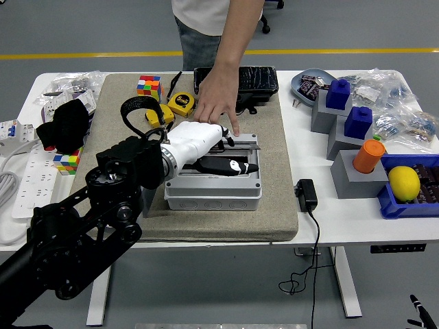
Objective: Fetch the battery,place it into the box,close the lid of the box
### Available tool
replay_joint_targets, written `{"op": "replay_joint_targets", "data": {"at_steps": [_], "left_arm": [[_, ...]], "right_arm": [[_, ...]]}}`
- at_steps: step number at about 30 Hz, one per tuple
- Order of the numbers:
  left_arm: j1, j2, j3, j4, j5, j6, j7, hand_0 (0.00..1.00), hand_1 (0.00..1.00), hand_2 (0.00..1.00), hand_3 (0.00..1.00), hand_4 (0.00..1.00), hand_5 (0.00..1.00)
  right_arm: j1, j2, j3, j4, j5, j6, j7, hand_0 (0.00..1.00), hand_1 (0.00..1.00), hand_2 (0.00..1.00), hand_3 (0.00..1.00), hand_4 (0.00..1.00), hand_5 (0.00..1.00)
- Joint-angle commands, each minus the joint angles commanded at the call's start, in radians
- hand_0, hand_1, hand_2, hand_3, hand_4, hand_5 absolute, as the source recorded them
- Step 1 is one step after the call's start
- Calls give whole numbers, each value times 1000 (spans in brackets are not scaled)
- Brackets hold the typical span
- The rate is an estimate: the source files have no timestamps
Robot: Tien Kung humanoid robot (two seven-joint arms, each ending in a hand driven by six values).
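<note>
While the grey plastic box sits on the beige mat, its lid is still part-open, the left hand's fingers extended over the opening; a person's hand touches behind. Battery unseen.

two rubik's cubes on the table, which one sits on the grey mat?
The far Rubik's cube, at the mat's back-left corner. The other cube rests on the bare white table, left of the mat.

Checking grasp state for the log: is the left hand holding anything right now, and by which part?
Nothing grasped. The left hand is over the box opening, fingers extended, the lid still part-open. A person's hand touches the lid's far edge.
</note>
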State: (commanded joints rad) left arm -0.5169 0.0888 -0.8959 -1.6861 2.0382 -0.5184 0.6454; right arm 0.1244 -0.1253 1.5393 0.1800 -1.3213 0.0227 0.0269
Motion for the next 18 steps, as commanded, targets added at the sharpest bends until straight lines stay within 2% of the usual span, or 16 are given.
{"op": "replay_joint_targets", "data": {"at_steps": [7,11,15,18], "left_arm": [[13,2,12,6,-12,-4,0,293,629,663,721,998,998],[11,0,5,6,11,9,0,293,629,663,721,998,998],[9,-2,-5,1,75,51,0,305,623,666,722,998,998],[10,-4,-16,-1,141,110,0,305,623,666,722,998,998]], "right_arm": [[0,0,2,0,0,0,0,876,788,762,790,998,998],[1,0,2,0,0,0,0,876,788,762,790,998,998],[1,1,5,0,-2,0,0,877,787,762,790,998,998],[0,1,5,0,-2,0,0,877,787,762,790,998,998]]}}
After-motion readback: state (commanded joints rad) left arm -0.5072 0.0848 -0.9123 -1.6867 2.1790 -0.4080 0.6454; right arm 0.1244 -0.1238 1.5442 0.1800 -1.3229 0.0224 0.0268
